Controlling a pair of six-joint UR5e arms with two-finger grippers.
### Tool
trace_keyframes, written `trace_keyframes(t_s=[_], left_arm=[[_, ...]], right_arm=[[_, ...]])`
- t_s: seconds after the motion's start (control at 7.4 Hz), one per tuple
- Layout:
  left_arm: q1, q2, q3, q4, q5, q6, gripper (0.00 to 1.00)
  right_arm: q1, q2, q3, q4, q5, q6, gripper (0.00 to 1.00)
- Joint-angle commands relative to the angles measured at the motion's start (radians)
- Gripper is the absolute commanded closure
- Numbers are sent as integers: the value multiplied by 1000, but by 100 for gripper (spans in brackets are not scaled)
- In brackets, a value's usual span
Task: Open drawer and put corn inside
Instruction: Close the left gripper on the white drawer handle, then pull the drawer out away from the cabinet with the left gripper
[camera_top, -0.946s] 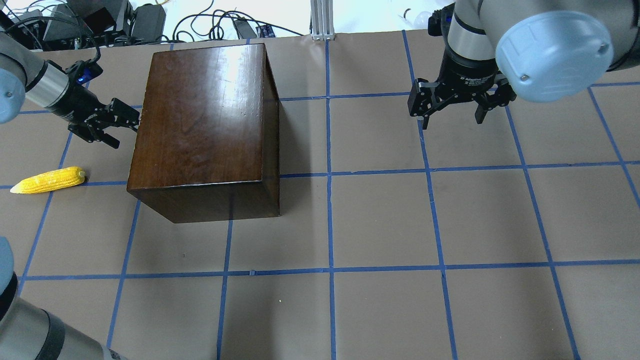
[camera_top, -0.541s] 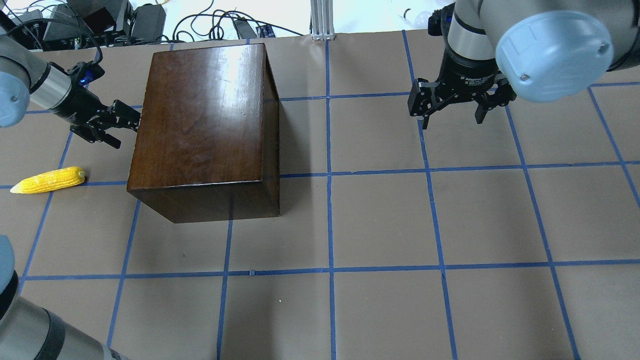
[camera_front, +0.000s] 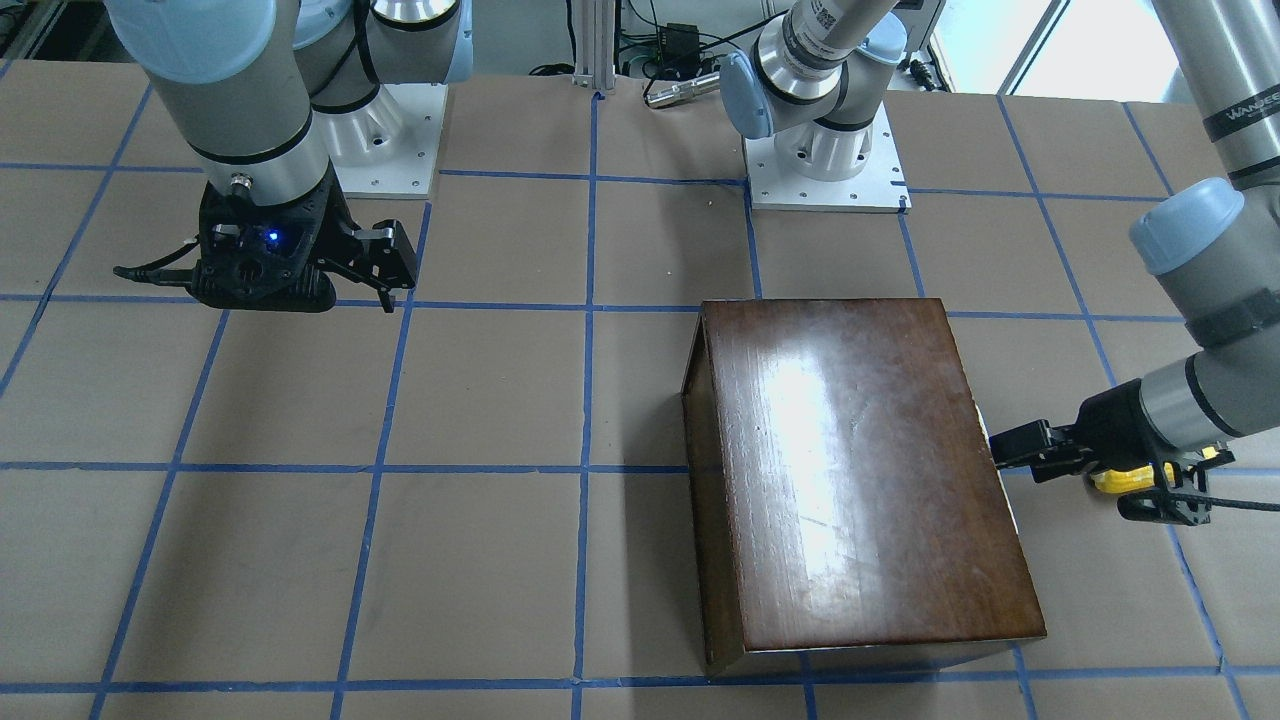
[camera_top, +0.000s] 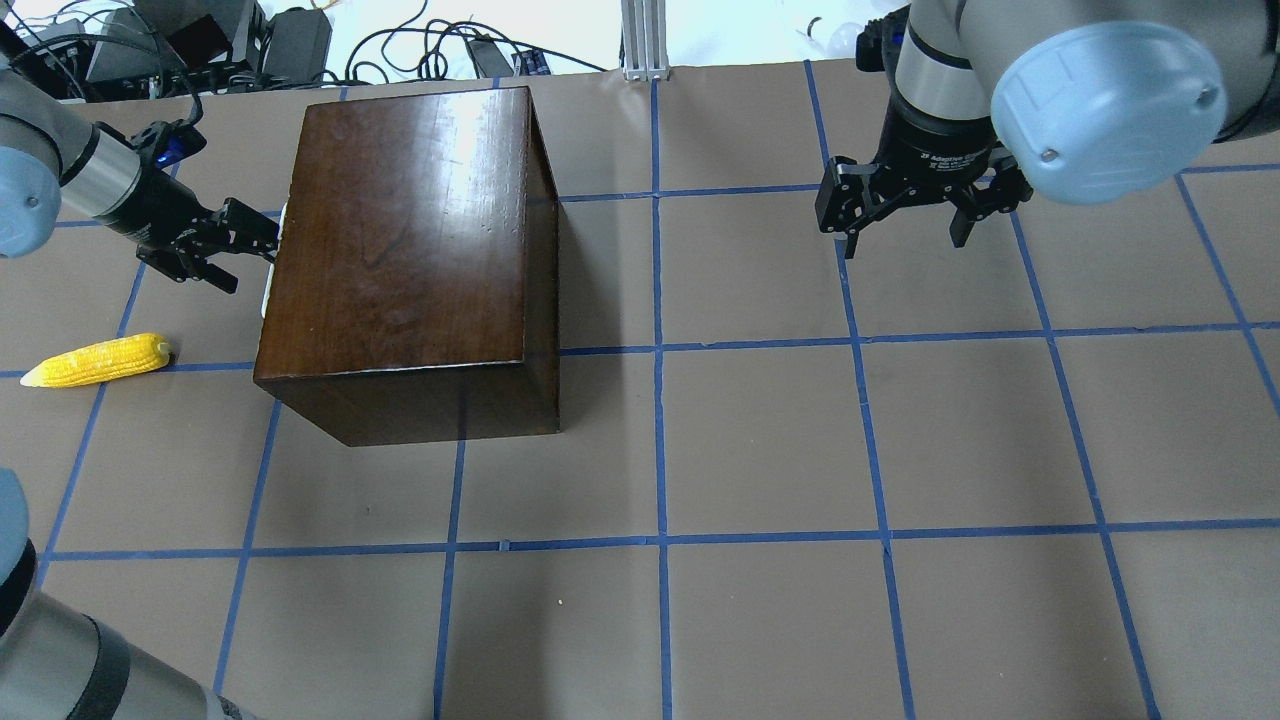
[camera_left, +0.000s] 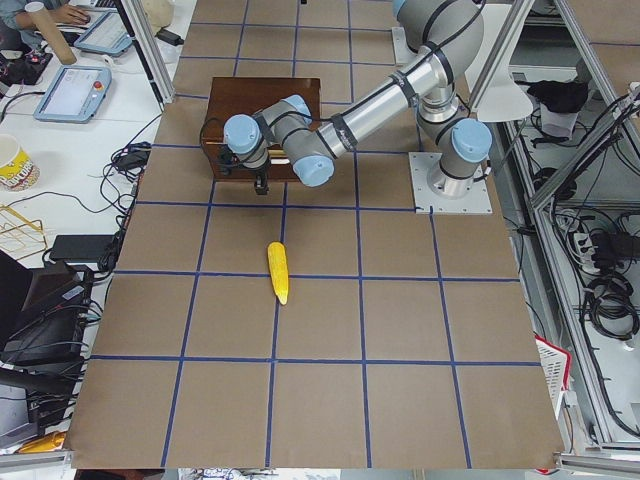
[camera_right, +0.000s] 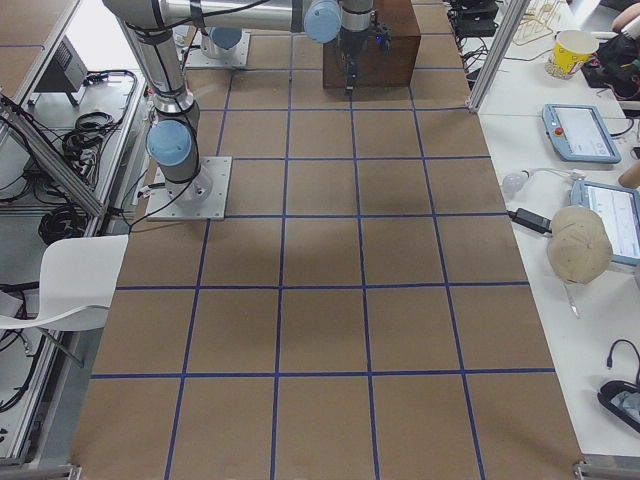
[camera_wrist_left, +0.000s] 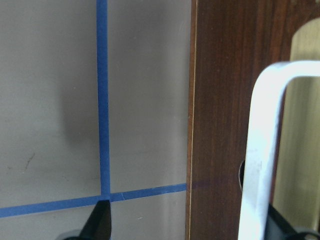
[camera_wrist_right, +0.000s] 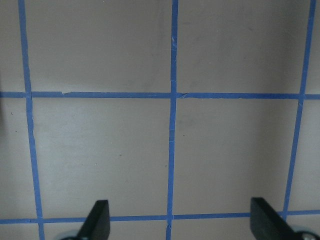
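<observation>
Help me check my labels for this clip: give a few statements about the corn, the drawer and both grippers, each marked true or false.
1. The corn lies on the table, apart from the box. True.
2. The right gripper holds the corn. False: it is open and empty over bare table.
3. The left gripper is at the box's side, with the white handle between its fingers. True.
4. The drawer is pulled fully out. False: only a pale sliver shows past the box's edge.
</observation>
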Motion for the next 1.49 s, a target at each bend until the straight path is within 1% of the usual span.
trace_keyframes(t_s=[0.0,0.27,0.68,0.81,1.08,1.35], left_arm=[[1,2,0,5,10,1,0],[4,2,-3,43,74,6,0],[5,5,0,59,106,24,0],[7,5,2,65,137,24,0],[11,5,3,74,140,35,0],[54,4,4,74,137,49,0]], right_arm=[[0,0,0,-1,0,0,0],[0,0,0,0,0,0,0],[0,0,0,0,0,0,0],[0,0,0,0,0,0,0],[0,0,0,-1,0,0,0],[0,0,0,0,0,0,0]])
